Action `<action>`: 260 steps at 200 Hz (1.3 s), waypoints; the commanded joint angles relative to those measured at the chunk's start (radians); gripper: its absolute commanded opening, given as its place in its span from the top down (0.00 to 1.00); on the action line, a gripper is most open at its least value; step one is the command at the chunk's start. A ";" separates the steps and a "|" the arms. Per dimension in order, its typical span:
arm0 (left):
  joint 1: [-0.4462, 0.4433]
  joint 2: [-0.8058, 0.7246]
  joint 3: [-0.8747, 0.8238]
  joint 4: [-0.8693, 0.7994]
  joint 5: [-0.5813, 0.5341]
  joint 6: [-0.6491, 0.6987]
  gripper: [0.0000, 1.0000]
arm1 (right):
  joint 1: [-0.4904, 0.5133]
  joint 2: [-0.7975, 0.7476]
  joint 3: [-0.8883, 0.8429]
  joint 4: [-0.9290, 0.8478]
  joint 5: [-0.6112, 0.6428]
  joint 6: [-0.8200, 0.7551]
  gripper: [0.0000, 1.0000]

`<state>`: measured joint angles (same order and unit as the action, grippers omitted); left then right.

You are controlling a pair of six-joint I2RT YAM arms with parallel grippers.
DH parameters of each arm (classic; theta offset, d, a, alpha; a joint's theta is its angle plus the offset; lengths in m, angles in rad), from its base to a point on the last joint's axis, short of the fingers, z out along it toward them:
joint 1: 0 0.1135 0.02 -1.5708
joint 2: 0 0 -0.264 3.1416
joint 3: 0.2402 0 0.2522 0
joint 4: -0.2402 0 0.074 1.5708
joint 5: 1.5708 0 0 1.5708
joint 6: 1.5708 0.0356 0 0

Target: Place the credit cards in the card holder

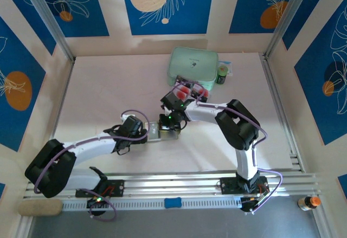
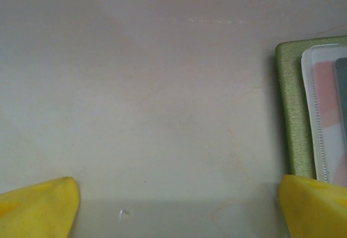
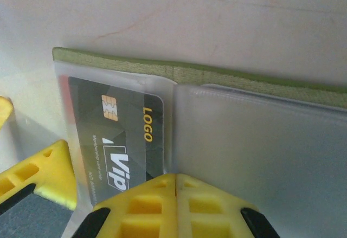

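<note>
The card holder (image 3: 244, 81) lies open at table centre, with a dark card (image 3: 116, 135) in its clear pocket. The right gripper (image 3: 176, 189), jaws closed on nothing, seems to steady that pocket. The left gripper (image 2: 179, 205) stands wide open and empty at the holder's nine o'clock edge. The credit cards (image 1: 184, 92) wait toward one o'clock.

A mint-green zip case (image 1: 192, 64) sits beside a small dark jar (image 1: 222, 77).

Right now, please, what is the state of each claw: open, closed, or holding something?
Left claw: open wide, holding nothing.
Right claw: closed, tips at the clear pocket of the card holder; a pinch cannot be told.
</note>
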<state>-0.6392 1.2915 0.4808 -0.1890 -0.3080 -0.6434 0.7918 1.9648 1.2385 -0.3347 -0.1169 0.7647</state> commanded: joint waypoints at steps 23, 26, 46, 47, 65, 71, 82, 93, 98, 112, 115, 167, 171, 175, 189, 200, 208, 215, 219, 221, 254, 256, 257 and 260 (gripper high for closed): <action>0.013 0.012 -0.007 0.003 0.000 -0.009 0.05 | 0.016 0.029 0.046 -0.036 -0.017 -0.025 1.00; 0.012 0.011 -0.007 0.003 0.000 -0.009 0.05 | 0.018 0.029 0.048 -0.036 -0.017 -0.025 1.00; 0.013 0.004 -0.004 0.000 0.005 -0.011 0.05 | 0.024 0.037 0.056 -0.044 -0.019 -0.027 1.00; 0.013 0.003 -0.004 0.000 0.006 -0.011 0.05 | 0.024 0.037 0.057 -0.044 -0.019 -0.027 1.00; 0.016 -0.010 0.007 -0.012 0.007 -0.013 0.05 | 0.028 0.045 0.062 -0.047 -0.023 -0.028 1.00; 0.017 -0.017 0.012 -0.016 0.008 -0.015 0.05 | 0.030 0.046 0.064 -0.047 -0.024 -0.027 1.00; 0.019 -0.030 0.020 -0.022 0.013 -0.018 0.05 | 0.033 0.049 0.066 -0.047 -0.027 -0.025 1.00; 0.026 -0.043 0.027 -0.028 0.015 -0.022 0.05 | 0.033 0.052 0.067 -0.046 -0.030 -0.021 1.00; 0.029 -0.050 0.031 -0.032 0.016 -0.022 0.05 | 0.033 0.052 0.067 -0.044 -0.031 -0.020 1.00; 0.042 -0.065 0.039 -0.042 0.024 -0.030 0.05 | 0.034 0.052 0.067 -0.039 -0.036 -0.011 1.00; 0.045 -0.068 0.041 -0.044 0.026 -0.032 0.05 | 0.034 0.052 0.065 -0.039 -0.038 -0.009 1.00; 0.078 -0.103 0.057 -0.062 0.051 -0.043 0.05 | 0.024 0.061 0.053 0.003 -0.081 0.031 1.00; 0.079 -0.102 0.060 -0.062 0.053 -0.042 0.05 | 0.023 0.062 0.049 0.010 -0.088 0.037 1.00; 0.079 -0.103 0.062 -0.064 0.055 -0.041 0.05 | 0.020 0.063 0.045 0.019 -0.096 0.042 1.00; 0.082 -0.103 0.067 -0.066 0.059 -0.041 0.05 | 0.012 0.062 0.028 0.053 -0.125 0.067 1.00; 0.081 -0.103 0.071 -0.066 0.065 -0.041 0.05 | 0.005 0.061 0.015 0.075 -0.147 0.086 1.00; 0.081 -0.103 0.073 -0.066 0.070 -0.041 0.05 | 0.001 0.057 0.005 0.090 -0.158 0.097 1.00; 0.081 -0.103 0.076 -0.066 0.076 -0.041 0.05 | 0.000 0.054 -0.002 0.102 -0.165 0.104 1.00; 0.081 -0.102 0.076 -0.066 0.079 -0.041 0.05 | 0.000 0.053 -0.004 0.104 -0.168 0.107 1.00; 0.081 -0.102 0.076 -0.066 0.080 -0.041 0.05 | -0.001 0.052 -0.006 0.105 -0.168 0.109 1.00; 0.081 -0.090 0.086 -0.063 0.100 -0.042 0.05 | -0.003 0.034 -0.011 0.111 -0.175 0.109 1.00; 0.082 -0.090 0.085 -0.063 0.103 -0.042 0.05 | -0.004 0.031 -0.012 0.111 -0.175 0.110 1.00; 0.082 -0.089 0.086 -0.063 0.103 -0.041 0.05 | -0.004 0.030 -0.012 0.111 -0.175 0.108 1.00; 0.081 -0.087 0.088 -0.063 0.106 -0.042 0.05 | -0.006 0.025 -0.013 0.111 -0.176 0.107 1.00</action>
<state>-0.5667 1.2034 0.5354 -0.2287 -0.2352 -0.6762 0.7902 2.0087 1.2427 -0.2386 -0.2520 0.8547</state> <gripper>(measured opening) 0.950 0.044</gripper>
